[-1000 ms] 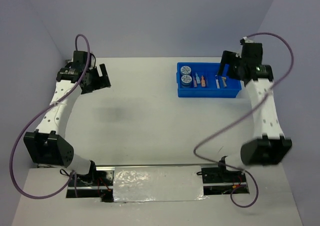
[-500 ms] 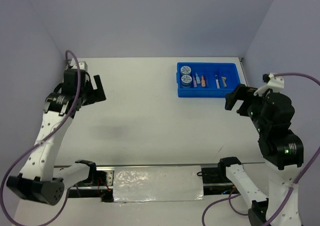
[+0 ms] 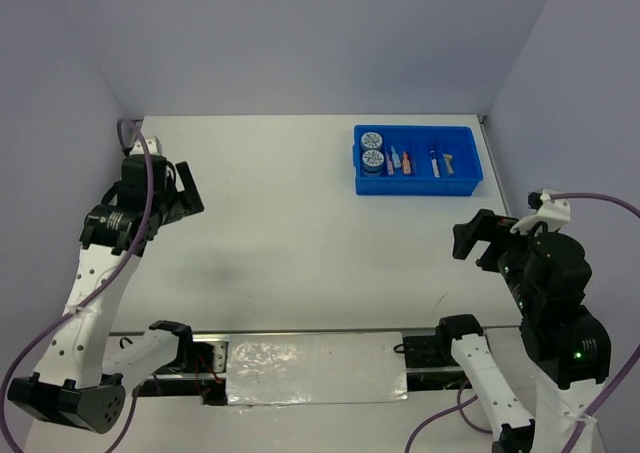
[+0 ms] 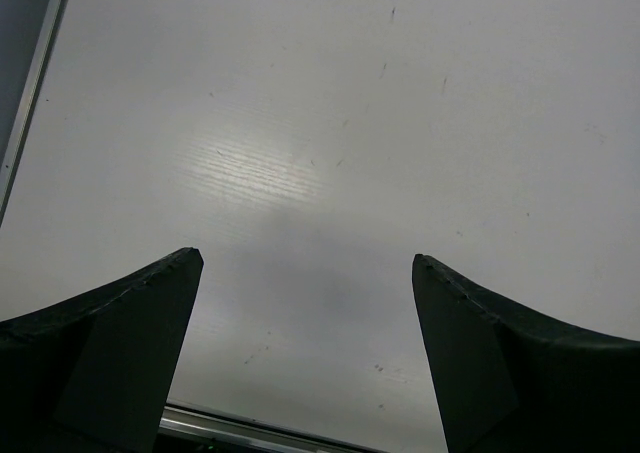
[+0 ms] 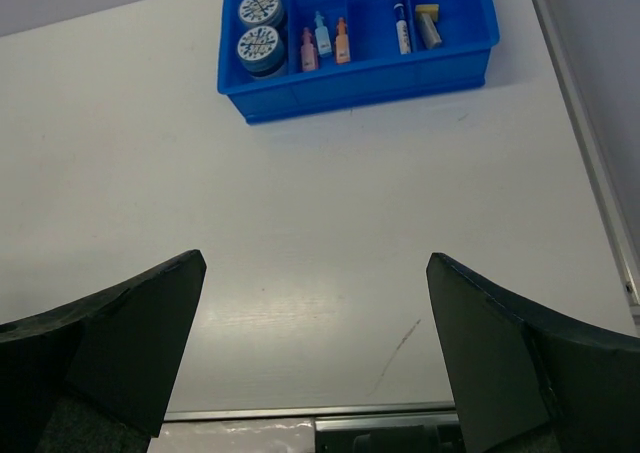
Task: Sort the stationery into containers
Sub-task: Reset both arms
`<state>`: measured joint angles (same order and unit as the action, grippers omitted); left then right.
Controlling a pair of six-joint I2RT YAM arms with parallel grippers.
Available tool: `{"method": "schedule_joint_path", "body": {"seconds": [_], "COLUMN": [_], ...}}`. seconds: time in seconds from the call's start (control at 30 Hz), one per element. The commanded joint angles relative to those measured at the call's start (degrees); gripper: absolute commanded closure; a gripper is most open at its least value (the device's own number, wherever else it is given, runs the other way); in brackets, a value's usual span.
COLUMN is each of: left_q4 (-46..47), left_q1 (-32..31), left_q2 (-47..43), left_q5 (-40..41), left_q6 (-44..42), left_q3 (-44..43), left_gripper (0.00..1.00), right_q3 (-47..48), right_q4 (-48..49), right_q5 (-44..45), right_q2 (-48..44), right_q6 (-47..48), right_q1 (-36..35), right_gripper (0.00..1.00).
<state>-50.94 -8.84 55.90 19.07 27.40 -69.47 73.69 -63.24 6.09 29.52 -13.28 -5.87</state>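
Both arms are seen drawn back toward the near edge since a second ago. The right gripper (image 3: 470, 243), which was then held over the right end of the blue tray (image 3: 420, 187), is now found well apart from it on the near right side of the table (image 3: 290, 223), with its jaws spread wide and nothing between them. The left gripper (image 3: 188, 195) has been brought nearer from the far left corner and is held over bare table, its jaws likewise released and empty. The tray itself is unmoved at the far right of the table, and its contents are unchanged. In the right wrist view, the two patterned rolls (image 5: 260, 28) are seen stacked front to back in the leftmost compartment. The pink bar (image 5: 308, 51), light-blue bar (image 5: 322, 35) and orange bar (image 5: 342, 41) are laid in the next. The blue-white marker (image 5: 401, 28) and the beige bar (image 5: 428, 28) are lodged further right, with a divider between them.
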Motion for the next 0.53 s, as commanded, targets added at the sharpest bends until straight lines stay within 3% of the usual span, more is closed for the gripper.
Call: {"method": "schedule_joint_path", "body": {"seconds": [0.0, 0.5], "left_q4": [1.5, 1.8], "left_q1": [-0.3, -0.3], "left_q2": [0.0, 1.8], "left_q5": [0.4, 2.7], "left_q6": [0.9, 0.5], "left_q3": [-1.7, -2.9], "left_gripper": [0.01, 0.01], "right_q3": [-0.7, -3.5], "right_q4": [0.2, 5.1], "right_q5": [0.8, 1.0], "right_q2": [1.0, 2.8], "right_q6": [0.6, -0.3], "right_q1": [-0.5, -0.4], "right_gripper": [0.0, 0.0]}}
